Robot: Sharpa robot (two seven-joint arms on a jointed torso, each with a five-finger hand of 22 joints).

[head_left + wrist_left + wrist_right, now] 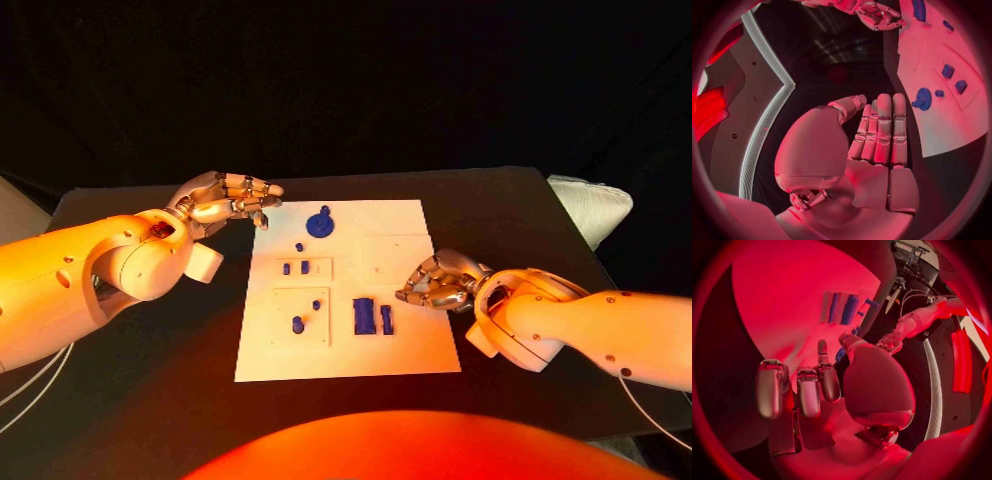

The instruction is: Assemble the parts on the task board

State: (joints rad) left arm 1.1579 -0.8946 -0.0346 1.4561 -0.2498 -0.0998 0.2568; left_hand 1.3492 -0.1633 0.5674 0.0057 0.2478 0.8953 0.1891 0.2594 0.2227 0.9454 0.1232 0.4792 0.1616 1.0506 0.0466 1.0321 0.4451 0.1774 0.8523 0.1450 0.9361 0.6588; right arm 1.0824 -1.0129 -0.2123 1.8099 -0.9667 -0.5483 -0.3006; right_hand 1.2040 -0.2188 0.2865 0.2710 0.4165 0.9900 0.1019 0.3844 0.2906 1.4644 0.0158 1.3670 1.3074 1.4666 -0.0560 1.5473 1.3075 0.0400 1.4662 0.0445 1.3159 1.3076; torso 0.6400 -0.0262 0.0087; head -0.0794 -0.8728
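Left hand, fingers together and empty, hovers off the board's 11 o'clock corner; right hand, curled empty, overlaps its 3 o'clock edge.

White task board — blue parts — black table.

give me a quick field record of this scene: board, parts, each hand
board: white plate lying flat mid-table
parts: round blue piece at the far end; two small blue pieces in a raised block; two tall blue bars nearer the robot
left hand: off the board's far left corner, fingers straight in the wrist view, holding nothing
right hand: over the board's right edge, fingers curled; a held part cannot be told
table: black
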